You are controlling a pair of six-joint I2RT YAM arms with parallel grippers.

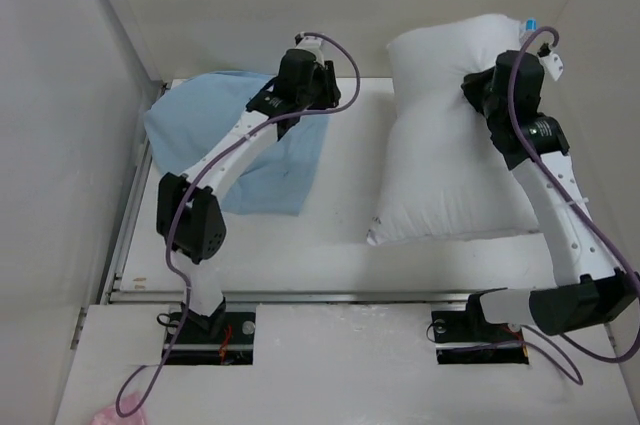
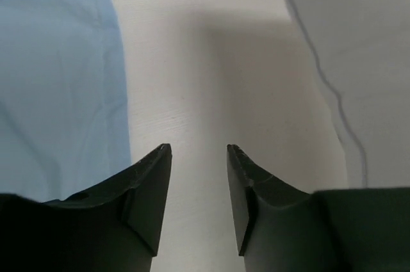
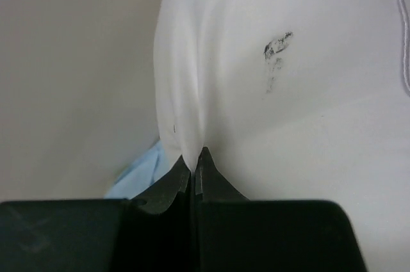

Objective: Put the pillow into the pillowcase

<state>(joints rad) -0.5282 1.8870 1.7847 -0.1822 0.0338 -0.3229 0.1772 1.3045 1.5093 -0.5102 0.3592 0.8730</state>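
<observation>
The white pillow [image 1: 450,135] lies at the right of the table, its far end raised against the back wall with a small blue tag [image 1: 527,24] at the top. My right gripper [image 1: 478,85] is shut on a pinch of the pillow's fabric [image 3: 192,137]; the pillow [image 3: 295,93] fills the right wrist view, with a dark smudge on it. The light-blue pillowcase [image 1: 215,135] lies flat at the back left. My left gripper [image 1: 335,95] is open and empty above bare table just right of the pillowcase's edge [image 2: 64,86]. The pillow's side [image 2: 359,48] shows at the right of the left wrist view.
White walls close off the table at the left [image 1: 60,125] and back [image 1: 330,5]. A strip of bare table [image 1: 345,165] lies between pillowcase and pillow. A pink scrap [image 1: 120,415] lies off the table at the bottom left.
</observation>
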